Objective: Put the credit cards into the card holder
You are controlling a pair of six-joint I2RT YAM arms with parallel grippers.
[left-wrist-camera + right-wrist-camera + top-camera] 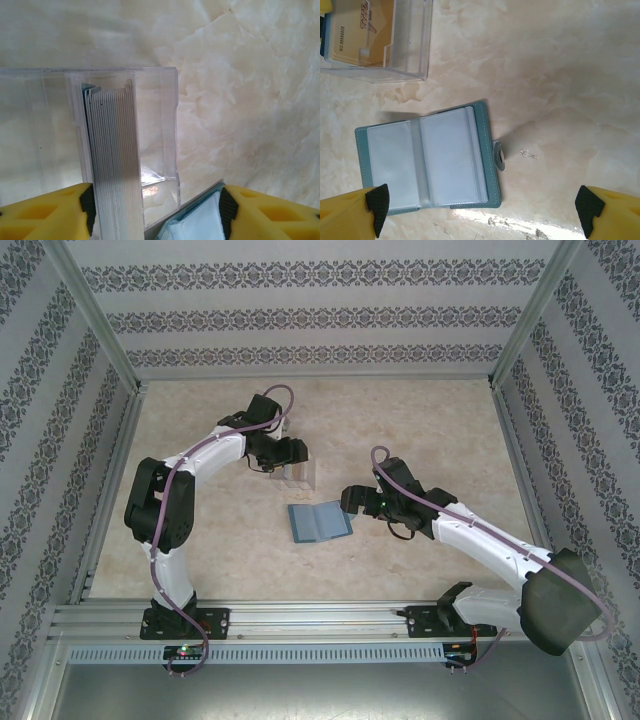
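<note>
My left claw (156, 202) open astride thin pale cards (112, 160) standing on edge; right claw (481, 204) wide over opened teal soft wallet (427, 160), long axis left-right.

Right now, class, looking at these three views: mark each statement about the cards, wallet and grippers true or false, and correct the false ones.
1. The card holder lies open flat on the table. True.
2. The credit cards are already in its pockets. False: they stand stacked inside the clear case.
3. The right gripper is open, holding nothing. True.
4. The clear case rests on the card holder. False: it sits beside it, apart.
</note>
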